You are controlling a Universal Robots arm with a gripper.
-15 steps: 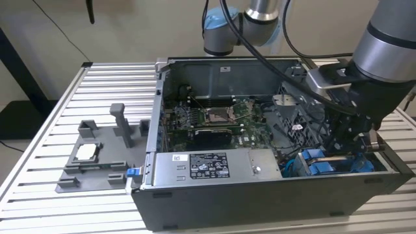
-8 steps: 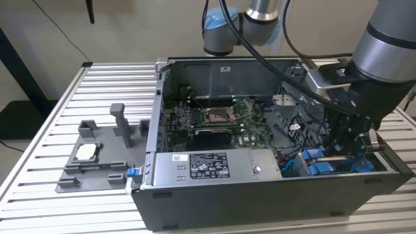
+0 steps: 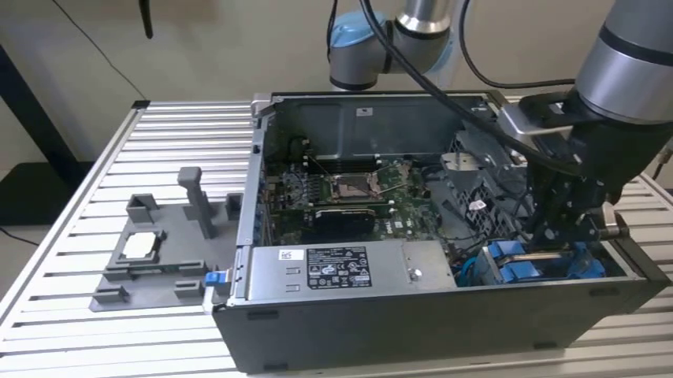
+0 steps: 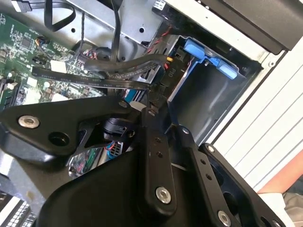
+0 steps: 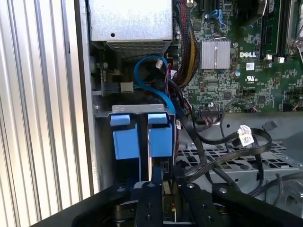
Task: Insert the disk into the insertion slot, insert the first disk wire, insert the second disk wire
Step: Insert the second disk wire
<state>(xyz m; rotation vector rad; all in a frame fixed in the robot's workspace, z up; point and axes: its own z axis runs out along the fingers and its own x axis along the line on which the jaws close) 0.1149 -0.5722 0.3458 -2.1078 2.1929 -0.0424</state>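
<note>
Black gripper [image 3: 557, 236] low in the grey metal drive bay [image 5: 102, 111] — blue-framed silver disk [image 5: 142, 137] just ahead, edge-on, long axis running away; finger state: part open.

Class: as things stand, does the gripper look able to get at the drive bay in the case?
Probably yes. The gripper hangs inside the open case right at the drive bay; only loose black cables lie beside it, not across the blue parts.

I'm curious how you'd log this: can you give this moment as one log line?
gripper: down inside computer case | at: insertion slot with blue parts | fingers: part open
</note>
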